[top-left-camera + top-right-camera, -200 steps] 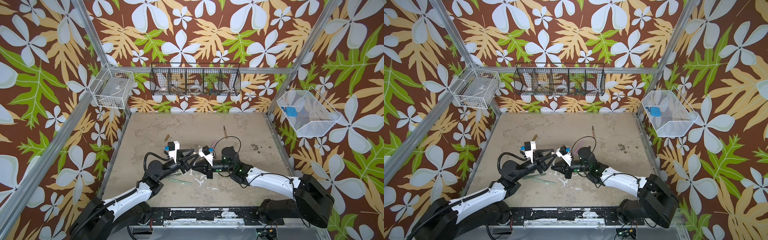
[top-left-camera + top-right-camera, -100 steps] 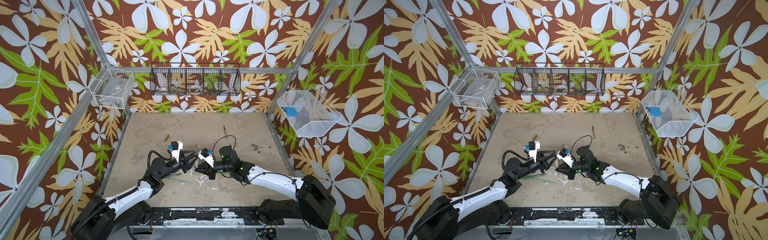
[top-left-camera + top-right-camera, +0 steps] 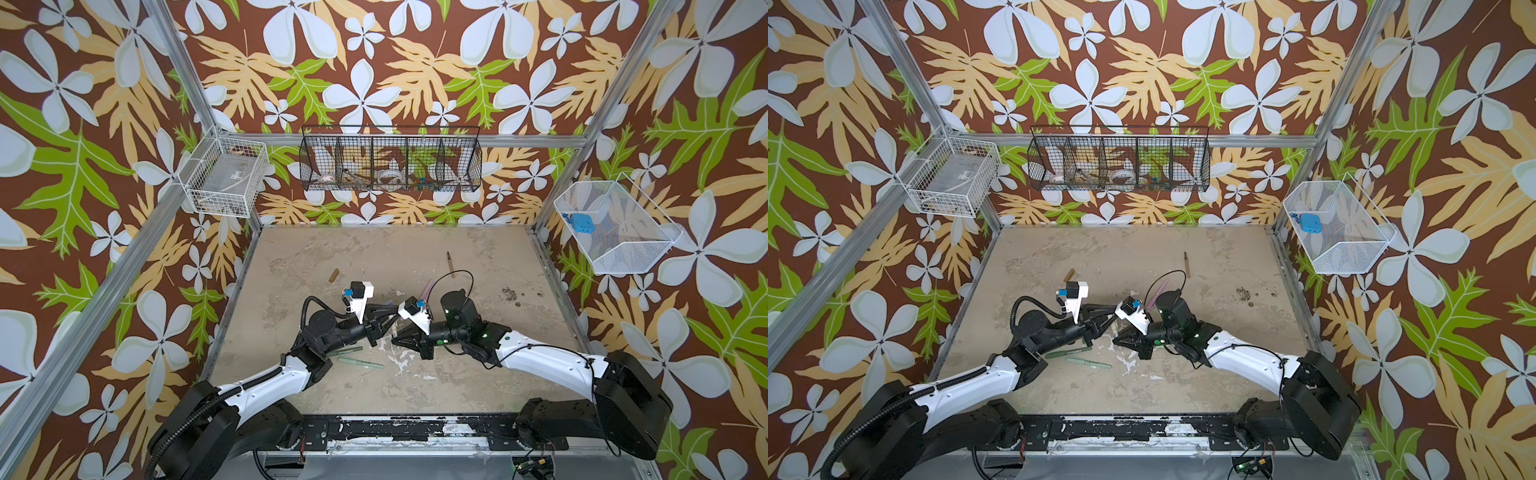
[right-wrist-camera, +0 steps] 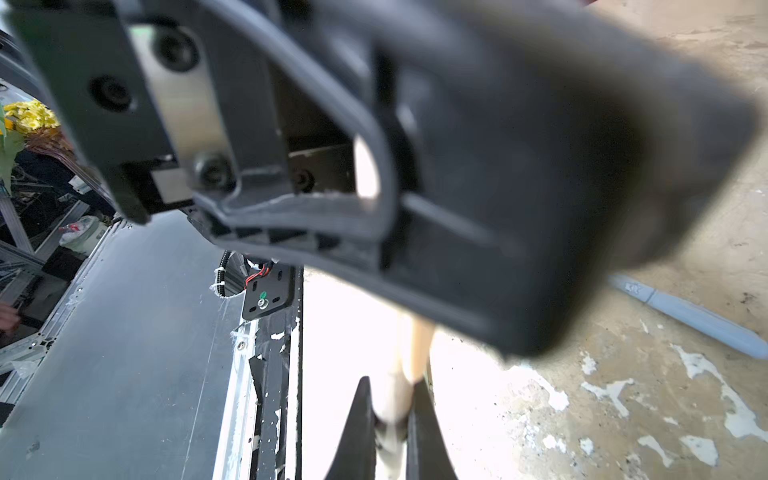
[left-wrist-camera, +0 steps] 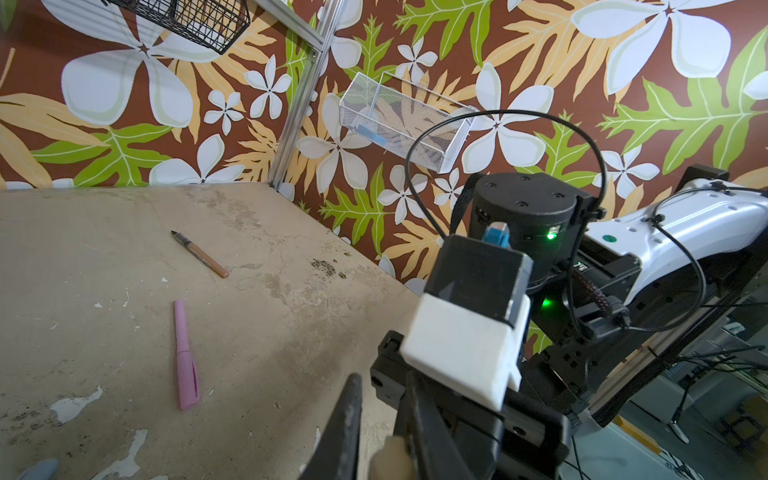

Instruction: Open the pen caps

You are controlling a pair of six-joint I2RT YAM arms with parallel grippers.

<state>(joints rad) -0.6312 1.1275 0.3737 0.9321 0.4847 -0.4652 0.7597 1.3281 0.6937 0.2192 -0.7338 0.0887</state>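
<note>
Beige pen [image 4: 409,357], cap apparently on: held clear of the table [image 3: 457,374] at near centre, bridging the two grippers. Change noted: the left gripper [image 3: 390,322], half spread a second ago, has clamped down on the pen end that faces it. The left wrist view shows beige plastic pinched between its fingers. The right gripper [image 4: 390,388] is unchanged, clenched on the opposite end. Meaning, as judged: both ends are now secured, so the pull-apart can begin; the cap is not yet off. Which end carries the cap cannot be told. Pose: both arms reach in from the near edge, forearms low, wrists turned inward, grippers meeting tip to tip well above the surface. Other stock on the table: pink pen [image 5: 185,357], capped, just beyond the grippers; brown pen [image 5: 199,253], uncapped, far right of centre; brown cap [image 3: 334,274], far left of centre; green pens [image 3: 360,364], capped, near the left arm; light blue pen [image 4: 685,311], close by.
</note>
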